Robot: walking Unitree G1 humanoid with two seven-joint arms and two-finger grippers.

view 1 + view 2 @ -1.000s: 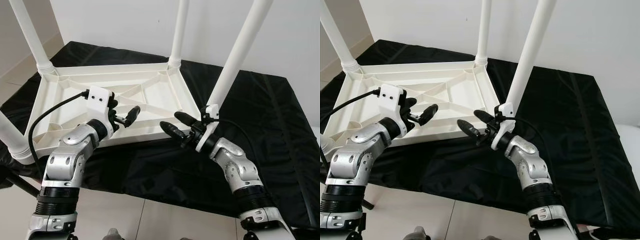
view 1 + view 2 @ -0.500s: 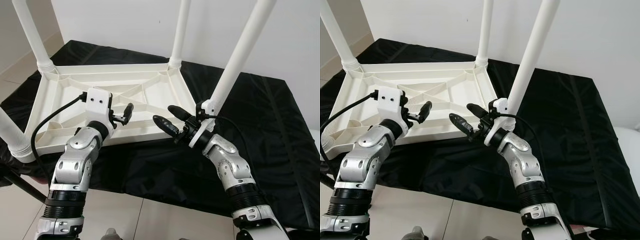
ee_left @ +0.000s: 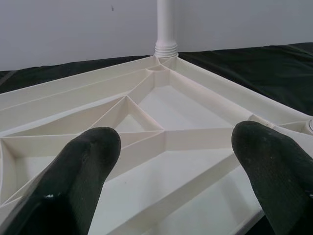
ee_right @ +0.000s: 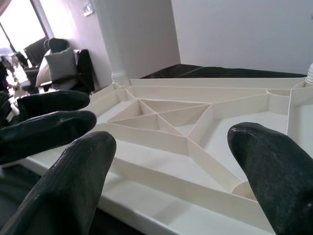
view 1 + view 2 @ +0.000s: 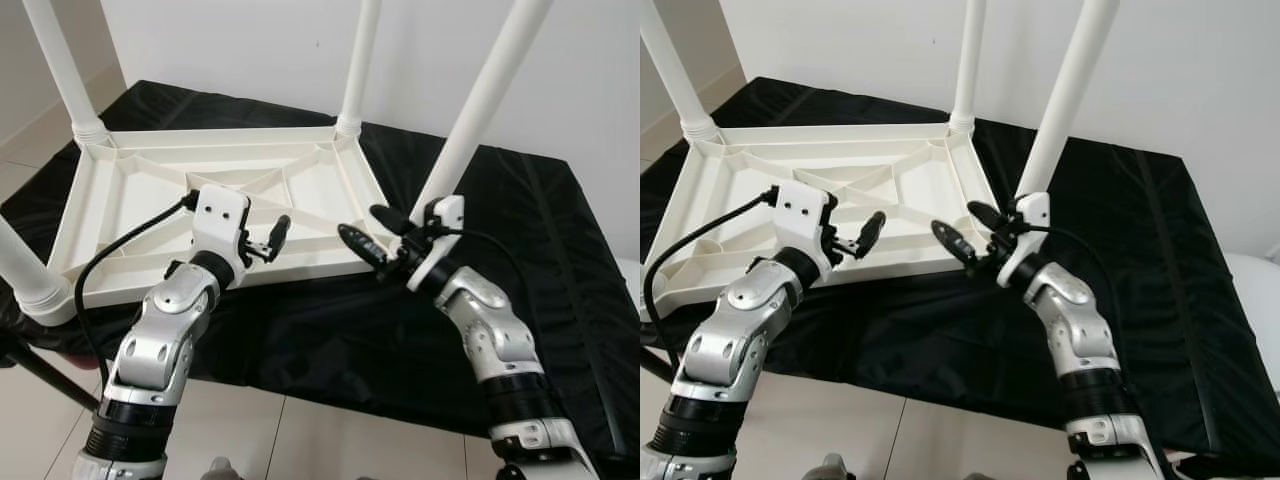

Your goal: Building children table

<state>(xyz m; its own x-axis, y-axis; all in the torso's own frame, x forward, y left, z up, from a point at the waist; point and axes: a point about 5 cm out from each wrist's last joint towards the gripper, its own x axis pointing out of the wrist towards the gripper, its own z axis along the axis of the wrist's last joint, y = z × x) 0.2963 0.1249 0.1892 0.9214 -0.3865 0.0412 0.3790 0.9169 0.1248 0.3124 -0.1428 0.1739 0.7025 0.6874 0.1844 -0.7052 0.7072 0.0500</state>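
While the white plastic children's table (image 5: 215, 200) lies upside down on a black cloth (image 5: 520, 260) spread over a work table above a pale tiled floor (image 5: 300, 440), its ribbed underside faces up and its white legs (image 5: 478, 105) rise from the corners toward a white wall (image 5: 250, 40) behind it. One leg stands at the table's near right corner, just behind the right gripper (image 5: 372, 232), and partly blocks the space on that side; another leg (image 5: 358, 60) stands at the far right corner, and two more (image 5: 62, 65) stand on the left side. The left gripper (image 5: 270, 237) hovers over the table's near edge, fingers (image 3: 83, 181) spread apart and holding nothing, with a black cable (image 5: 120, 250) looping from its white wrist housing over the tabletop. The right gripper reaches toward the table's near right corner from the cloth side, its fingers (image 4: 274, 181) likewise apart and empty. Both silver arms are bent at the elbow and angled inward toward the table's near edge.
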